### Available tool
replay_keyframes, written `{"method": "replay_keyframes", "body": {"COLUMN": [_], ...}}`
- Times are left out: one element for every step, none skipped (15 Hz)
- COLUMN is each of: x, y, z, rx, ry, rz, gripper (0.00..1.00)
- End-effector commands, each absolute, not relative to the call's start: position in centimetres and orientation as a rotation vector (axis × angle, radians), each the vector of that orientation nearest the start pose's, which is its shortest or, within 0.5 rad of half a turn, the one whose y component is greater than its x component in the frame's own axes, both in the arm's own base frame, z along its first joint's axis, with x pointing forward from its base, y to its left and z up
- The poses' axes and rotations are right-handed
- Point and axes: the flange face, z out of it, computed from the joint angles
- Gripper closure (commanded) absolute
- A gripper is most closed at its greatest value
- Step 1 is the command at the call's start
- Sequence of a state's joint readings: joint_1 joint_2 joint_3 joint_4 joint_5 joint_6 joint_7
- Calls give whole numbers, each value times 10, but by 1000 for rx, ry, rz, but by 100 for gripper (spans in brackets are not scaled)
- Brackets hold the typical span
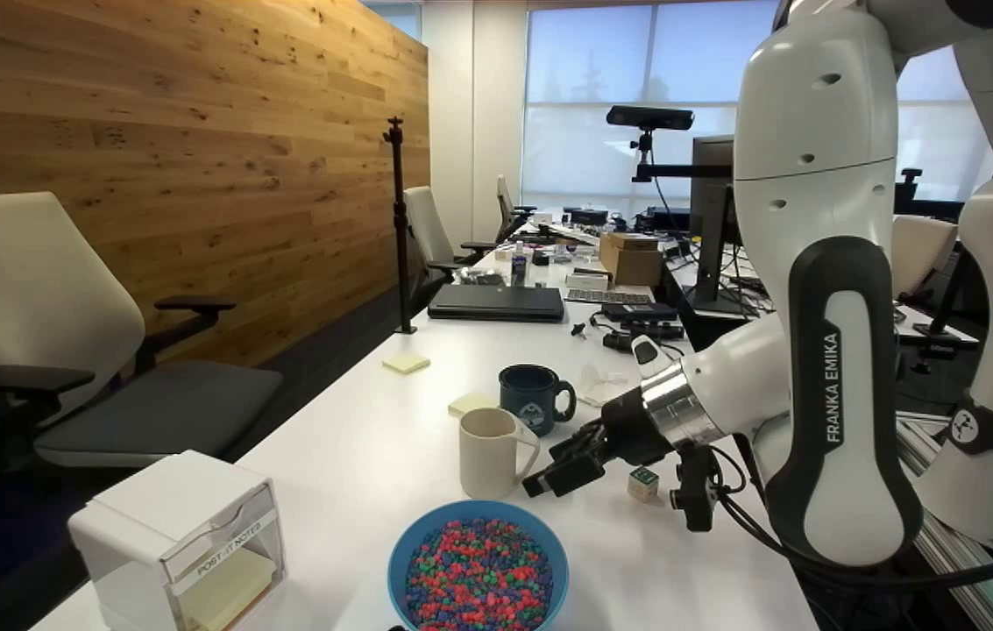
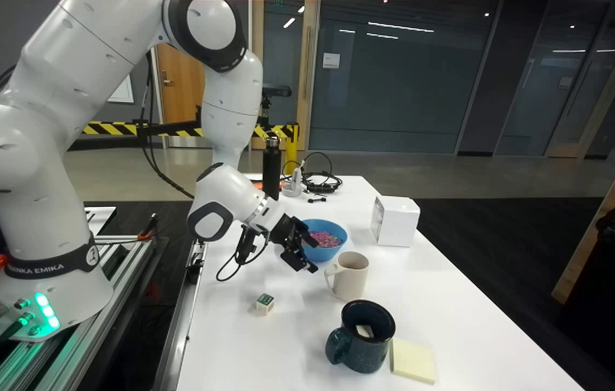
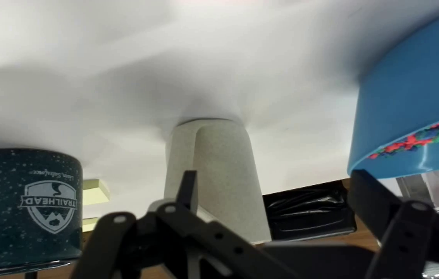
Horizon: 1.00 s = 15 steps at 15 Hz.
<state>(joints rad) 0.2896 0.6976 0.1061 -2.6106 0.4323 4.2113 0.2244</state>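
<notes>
My gripper (image 1: 542, 471) (image 2: 314, 256) (image 3: 274, 176) is open with nothing between its fingers, tilted down just above the table. It is nearest to the cream mug (image 1: 485, 457) (image 2: 353, 278) (image 3: 227, 166), which stands upright with its handle toward the gripper. A small gap shows between them in an exterior view. In the wrist view one finger overlaps the mug and the other overlaps the rim of the blue bowl (image 1: 398, 570) (image 2: 334, 253) (image 3: 405, 97). The bowl holds many small red, green and blue pieces. A dark speckled mug (image 1: 529, 405) (image 2: 362, 350) (image 3: 29, 209) stands beyond the cream mug.
A lettered cube (image 1: 643, 485) (image 2: 265, 304) lies on the table near the wrist. Yellow sticky pads (image 1: 407, 362) (image 2: 413, 361) lie near the dark mug. A white Post-it box (image 1: 180, 526) (image 2: 395, 220) stands beyond the bowl. A closed black laptop (image 1: 496, 302) and a thin pole (image 1: 400, 228) stand farther along.
</notes>
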Motion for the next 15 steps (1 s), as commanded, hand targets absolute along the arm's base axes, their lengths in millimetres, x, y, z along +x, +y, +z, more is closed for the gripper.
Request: {"method": "replay_keyframes", "body": {"x": [395, 394, 395, 395, 395, 395, 402, 406, 410, 413, 413, 414, 414, 413, 414], "y": [105, 104, 103, 103, 104, 104, 107, 110, 112, 114, 115, 115, 117, 114, 115], "z": [136, 136, 136, 136, 137, 138, 142, 145, 148, 150, 151, 150, 151, 146, 146], "rx": [-2762, -2763, -2757, -2756, -2741, -2733, -2726, -2712, -2695, -2689, -2687, -2691, -2686, -2720, -2718], "ry": [450, 472, 500, 522, 540, 532, 497, 476, 454, 439, 430, 422, 423, 423, 419], "rz": [-1369, -1375, -1377, -1385, -1392, -1400, -1408, -1410, -1424, -1440, -1450, -1458, -1463, -1439, -1444], "gripper": [0, 0, 0, 0, 0, 0, 0, 0, 0, 0, 0, 0, 0, 0, 0]}}
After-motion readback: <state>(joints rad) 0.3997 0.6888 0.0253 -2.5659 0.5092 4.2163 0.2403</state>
